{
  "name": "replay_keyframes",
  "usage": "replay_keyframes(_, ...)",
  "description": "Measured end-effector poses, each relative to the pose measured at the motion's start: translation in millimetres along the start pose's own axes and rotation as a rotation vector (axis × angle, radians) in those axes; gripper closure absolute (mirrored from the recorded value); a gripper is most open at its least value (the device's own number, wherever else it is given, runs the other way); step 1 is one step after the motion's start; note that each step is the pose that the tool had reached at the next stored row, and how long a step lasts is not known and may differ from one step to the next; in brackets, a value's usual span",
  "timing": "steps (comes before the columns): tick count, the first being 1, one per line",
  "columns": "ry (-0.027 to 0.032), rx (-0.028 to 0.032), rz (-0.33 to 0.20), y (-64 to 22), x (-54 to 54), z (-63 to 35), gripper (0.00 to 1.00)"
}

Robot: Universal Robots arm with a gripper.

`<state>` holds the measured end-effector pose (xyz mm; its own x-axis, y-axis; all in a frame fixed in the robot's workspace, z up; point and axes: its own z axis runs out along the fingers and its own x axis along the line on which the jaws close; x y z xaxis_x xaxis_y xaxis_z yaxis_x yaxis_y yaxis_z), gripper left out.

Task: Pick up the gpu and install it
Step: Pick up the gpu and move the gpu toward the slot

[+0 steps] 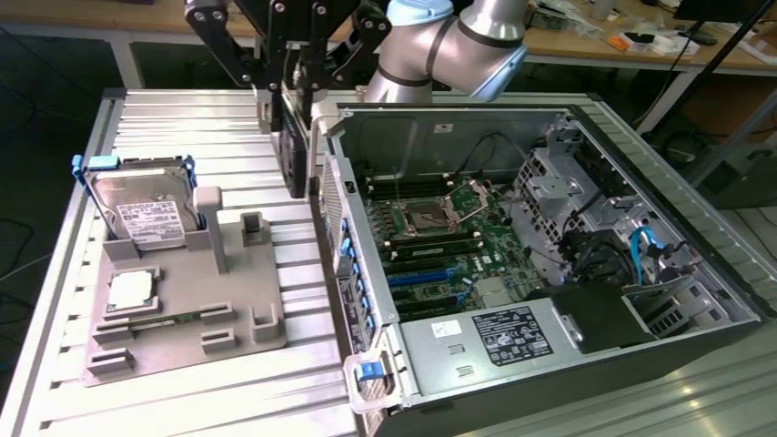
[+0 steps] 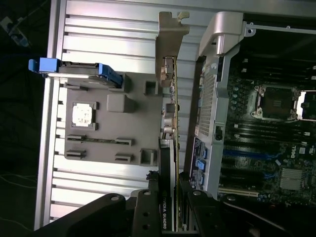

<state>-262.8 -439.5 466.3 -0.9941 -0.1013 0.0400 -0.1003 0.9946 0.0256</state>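
Black linkage-finger gripper [image 1: 291, 86], upper centre of the exterior view, is clamped on the thin flat black gpu card [image 1: 295, 159]. Jaws are narrow, pinching the card's two faces. The gripper's upper part is cut off by the frame edge.

The gpu hangs on edge, long axis roughly horizontal, outside the open silver-and-black computer case [image 1: 364, 382] and just beside its perforated wall. It is not over the green motherboard [image 1: 443, 246]. Its lower edge clears the ribbed aluminium table [image 1: 195, 118].

In the wrist view the gpu [image 2: 169, 113] is edge-on, so its faces are hidden. Its grey metal bracket [image 2: 173, 29] is at the end far from the gripper [image 2: 169, 197], and a white label on the gripped end is partly covered by the fingers [image 2: 148, 207].

At the exterior view's left, the grey plastic fixture block [image 1: 182, 309] holds the silver hard drive with blue handles [image 1: 136, 214], tilted upright, and the small square silver-topped chip [image 1: 130, 289], lying flat. Both are well apart from the gpu.

The grey robot arm [image 1: 449, 45] is cropped at the top.
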Motion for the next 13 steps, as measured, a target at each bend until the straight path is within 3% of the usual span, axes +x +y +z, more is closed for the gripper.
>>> replay_keyframes(13, 0.0, 0.0, 0.0, -4.9, -48.0, -1.3, 0.73)
